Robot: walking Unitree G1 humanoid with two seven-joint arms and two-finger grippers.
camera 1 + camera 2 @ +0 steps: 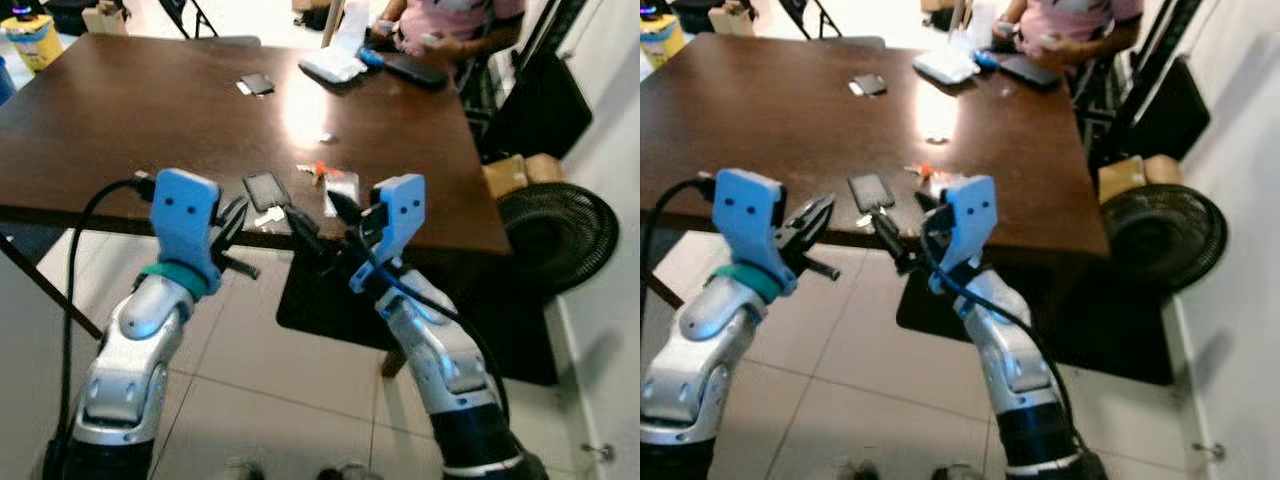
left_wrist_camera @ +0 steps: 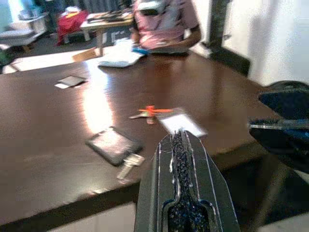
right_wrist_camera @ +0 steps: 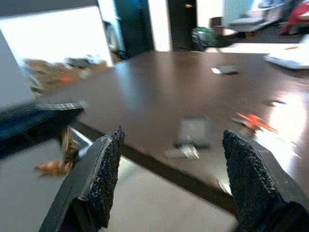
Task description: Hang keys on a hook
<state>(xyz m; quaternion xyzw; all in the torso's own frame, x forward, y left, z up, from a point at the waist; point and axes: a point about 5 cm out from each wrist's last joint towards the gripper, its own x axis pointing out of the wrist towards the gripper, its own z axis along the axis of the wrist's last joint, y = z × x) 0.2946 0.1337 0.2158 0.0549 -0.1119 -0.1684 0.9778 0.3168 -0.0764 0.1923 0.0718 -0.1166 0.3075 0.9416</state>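
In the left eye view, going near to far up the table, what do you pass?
Silver key at the near edge → black phone → orange-tagged keys → small dark card → white bundle → seated person.

Both hands hover at the near edge of the dark bench (image 1: 760, 120), left hand (image 1: 812, 222) and right hand (image 1: 902, 238), near the orange-tagged keys (image 1: 927, 172).

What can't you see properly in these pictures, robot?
- Hook: I cannot find one anywhere.
- Keys with the orange tag: too small and blurred to count, in the left wrist view.
- Person at the table's far end: cut off by the top edge in the eye views.
- Silver key beside the black phone: blurred, details unclear.
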